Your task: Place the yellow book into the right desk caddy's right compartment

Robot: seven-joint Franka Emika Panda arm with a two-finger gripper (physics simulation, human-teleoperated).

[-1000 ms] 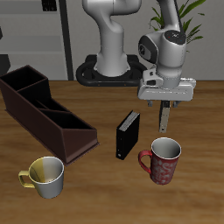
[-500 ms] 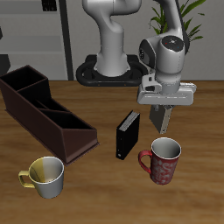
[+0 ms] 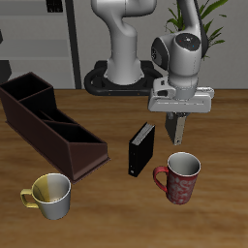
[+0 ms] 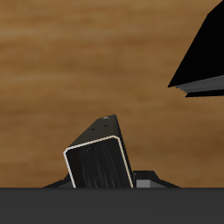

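Pincer (image 3: 178, 118) clamped on the yellow book (image 3: 179, 132), held above the desk (image 3: 107, 208).
Right desk caddy (image 3: 48, 124) lies well apart at nine o'clock; black book (image 3: 142, 148) stands upright between them, at eight; red mug (image 3: 178, 177) sits at six, yellow-lined mug (image 3: 48, 194) near the caddy's front end.

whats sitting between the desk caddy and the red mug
The black book stands upright on the table between the desk caddy and the red mug. This shows in the exterior view.
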